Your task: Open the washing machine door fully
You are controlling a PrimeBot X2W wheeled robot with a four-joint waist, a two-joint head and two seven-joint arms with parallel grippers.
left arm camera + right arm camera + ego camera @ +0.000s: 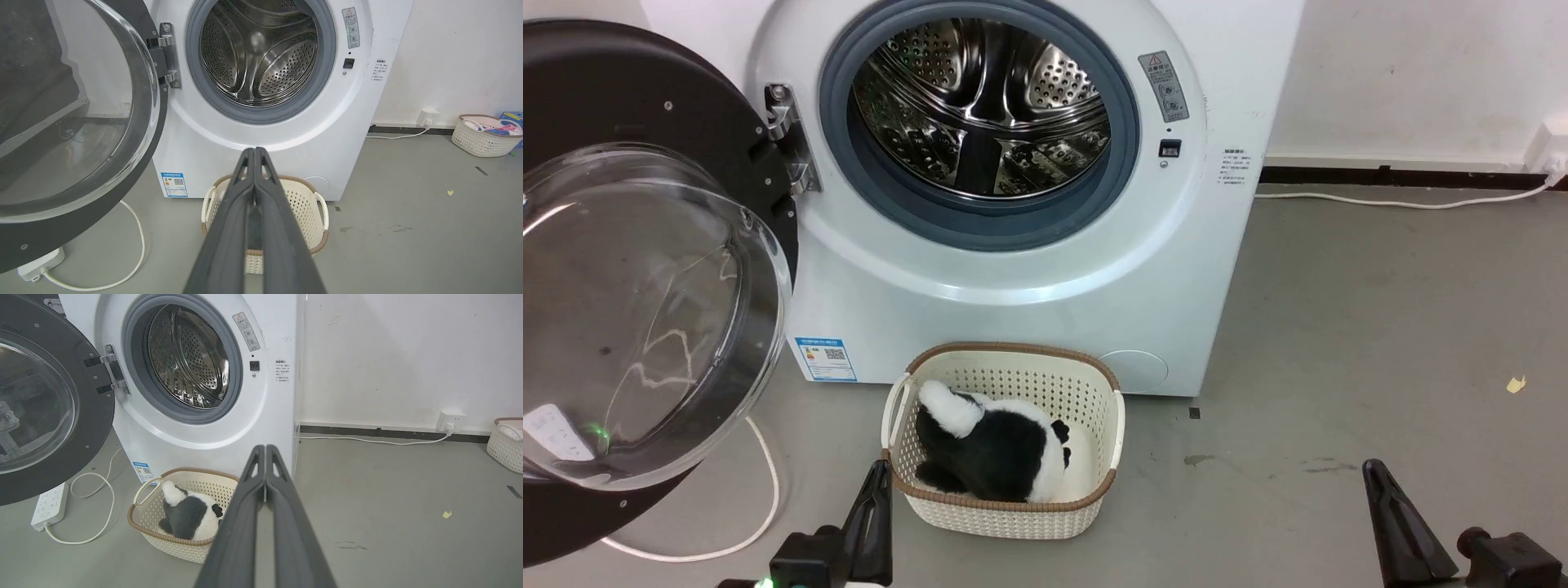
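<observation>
The washing machine door (645, 310) hangs wide open at nine o'clock of the washing machine (1013, 310); left gripper (255, 151) and right gripper (265, 448) are both pinched closed, empty

place: laundry corner | evidence: washing machine (1029, 310), cream basket (1005, 518), wall socket (449, 418), power strip (49, 506)

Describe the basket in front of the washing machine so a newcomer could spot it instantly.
Start at the white washing machine. Right before it, on the floor, sits a cream basket. Unlike the far basket by the wall socket, it holds a black-and-white plush toy.
</observation>
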